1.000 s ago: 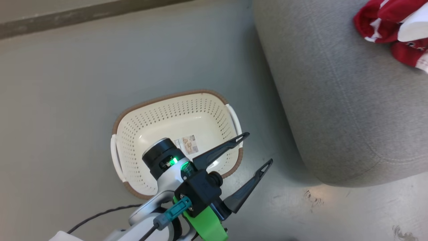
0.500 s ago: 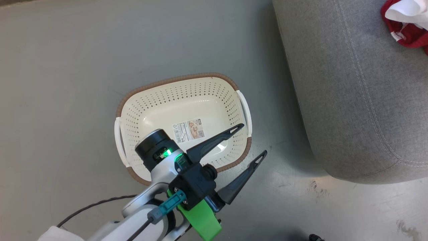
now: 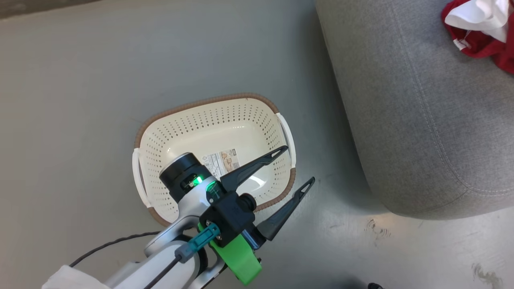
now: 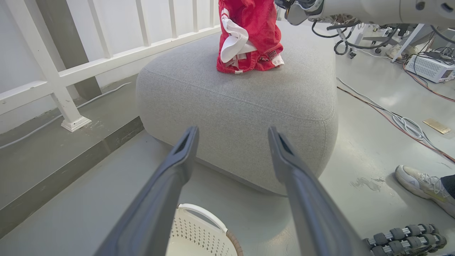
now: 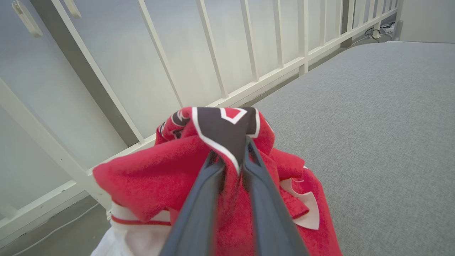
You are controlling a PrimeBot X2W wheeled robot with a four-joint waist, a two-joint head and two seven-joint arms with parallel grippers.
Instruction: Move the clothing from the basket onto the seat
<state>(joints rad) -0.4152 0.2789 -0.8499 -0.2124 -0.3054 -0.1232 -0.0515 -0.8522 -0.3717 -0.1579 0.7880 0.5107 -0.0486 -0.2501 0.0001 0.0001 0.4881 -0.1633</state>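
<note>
Apparently the task is almost finished. The basket point(image 3: 209, 99) stands on the floor point(image 3: 80, 100) under the left fingers point(image 3: 257, 167), and I see no cloth in it, just one paper label point(image 3: 220, 159) on its bottom. The left fingers are wide apart and hold nothing; one tip is above the inside of the basket, the other is past its rim, over the floor.

The clothing point(image 5: 149, 177) is at the right fingers point(image 5: 199, 206). These stand close together with a black and white fold of the red cloth between their tips, but I judge them to be letting go of the clothing. In the left wrist view the red bundle hangs upright well beyond the left fingertips, and its lower edge touches the top of the seat point(image 4: 231, 103). Under the right fingers the rest of the cloth spreads in loose folds, with the grey seat on their right side.

What is left, in my opinion: the right fingers must finish letting the fold go, so that the cloth lies on the seat by itself, and then draw away.

The count: one basket, one seat, one label, two pairs of fingers. The clothing makes one red heap; how many pieces are in it I cannot tell. One shoe point(image 4: 419, 185) of a person is on the floor, far right of the left fingers.
</note>
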